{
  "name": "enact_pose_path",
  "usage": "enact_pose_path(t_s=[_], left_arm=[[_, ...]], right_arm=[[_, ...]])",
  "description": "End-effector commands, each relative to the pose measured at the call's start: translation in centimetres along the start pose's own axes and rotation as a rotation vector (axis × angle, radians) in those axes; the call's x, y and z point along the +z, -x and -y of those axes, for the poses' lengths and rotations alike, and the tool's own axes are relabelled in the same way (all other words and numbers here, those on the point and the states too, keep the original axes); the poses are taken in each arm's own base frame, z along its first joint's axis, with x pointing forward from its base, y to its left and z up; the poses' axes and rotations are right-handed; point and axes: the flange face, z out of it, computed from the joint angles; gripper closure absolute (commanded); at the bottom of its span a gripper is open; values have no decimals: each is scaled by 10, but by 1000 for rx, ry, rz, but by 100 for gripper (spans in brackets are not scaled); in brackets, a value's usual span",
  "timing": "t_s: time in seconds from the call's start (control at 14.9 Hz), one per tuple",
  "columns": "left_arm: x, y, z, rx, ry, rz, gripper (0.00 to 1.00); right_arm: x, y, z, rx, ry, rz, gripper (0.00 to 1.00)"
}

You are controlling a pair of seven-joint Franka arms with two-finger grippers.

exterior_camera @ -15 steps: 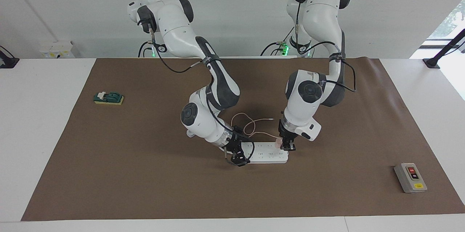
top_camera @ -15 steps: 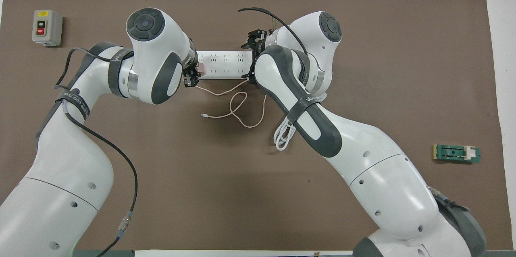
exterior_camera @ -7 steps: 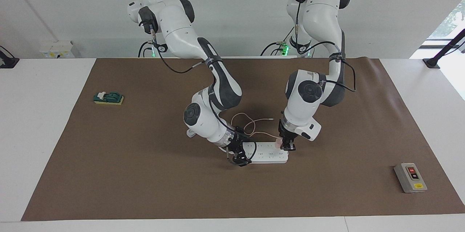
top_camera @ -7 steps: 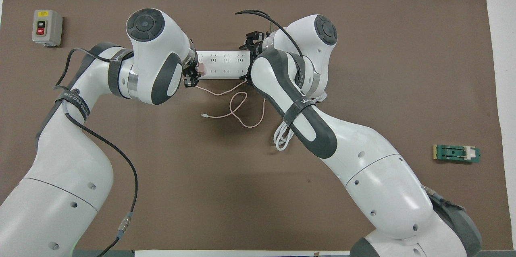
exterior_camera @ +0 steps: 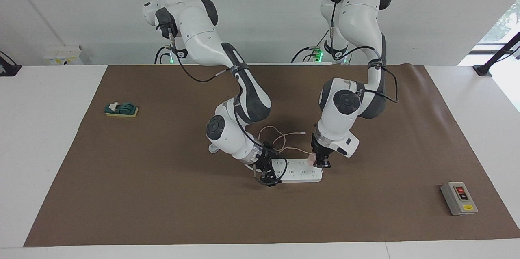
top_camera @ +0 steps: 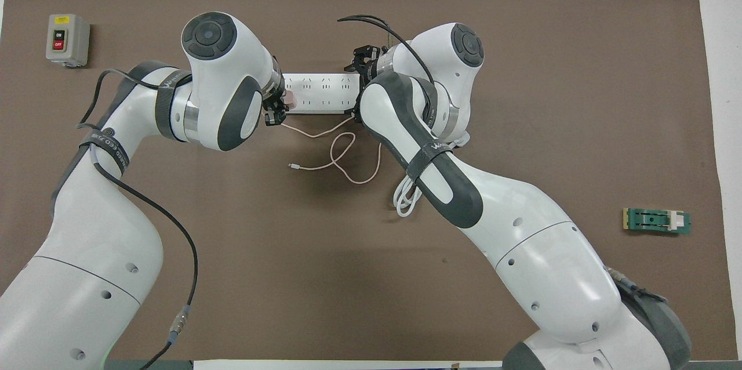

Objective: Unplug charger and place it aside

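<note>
Clamped around the small pale-pink cube-shaped charger (exterior_camera: 311,159), the jaws of the left gripper (exterior_camera: 321,164) point down at the end of the white multi-socket power strip (exterior_camera: 298,170) that lies toward the left arm's end of the table; the charger sits plugged into that end socket, between the two fingers. In the overhead view the same pink cube (top_camera: 291,100) shows just beside the left gripper (top_camera: 277,110), at the middle of the frame. Its long thin pink cable (top_camera: 339,152) runs from the cube toward the robots and curls in loose loops on the brown mat (exterior_camera: 162,194), its free tip lying apart from everything else.

At the strip's other end the right gripper (exterior_camera: 267,176) is down against the strip with its jaws set apart, one finger on each long side of the white body, so it appears to brace the strip; whether the fingers actually press the plastic I cannot tell. A bundled thick white cord (top_camera: 407,199) lies on the mat under the right arm's forearm.

Lower right in the facing view sits a grey switch box with red and black buttons (exterior_camera: 459,198), well apart from the strip. Middle left in that view rests a small green block on a yellow base (exterior_camera: 121,109), near the mat's edge.
</note>
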Motion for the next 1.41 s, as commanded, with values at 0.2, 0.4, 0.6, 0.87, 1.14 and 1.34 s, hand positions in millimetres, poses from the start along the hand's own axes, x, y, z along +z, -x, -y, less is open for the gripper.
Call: enact_pose_path(t_s=[0.2,0.4,0.6,0.87,1.14,1.34], left_arm=[[5,-2,3,-7,26,-15,100],[5,-2,3,-7,26,-15,100],[5,-2,3,-7,26,-15,100],[3,-2,3,-7,29,-13,100],[4,-1,3,-5,33,-12,100],[4,-1,3,-5,33,-12,100]], right_arm=[[8,-11,3,-10,-44,15,0],[9,-10,3,-7,-48,20,0],[10,-12,2,-4,-46,18,0],[10,-13,1,-2,-44,16,0],[10,-13,1,-2,-44,16,0],[10,-13,1,-2,-44,16,0]])
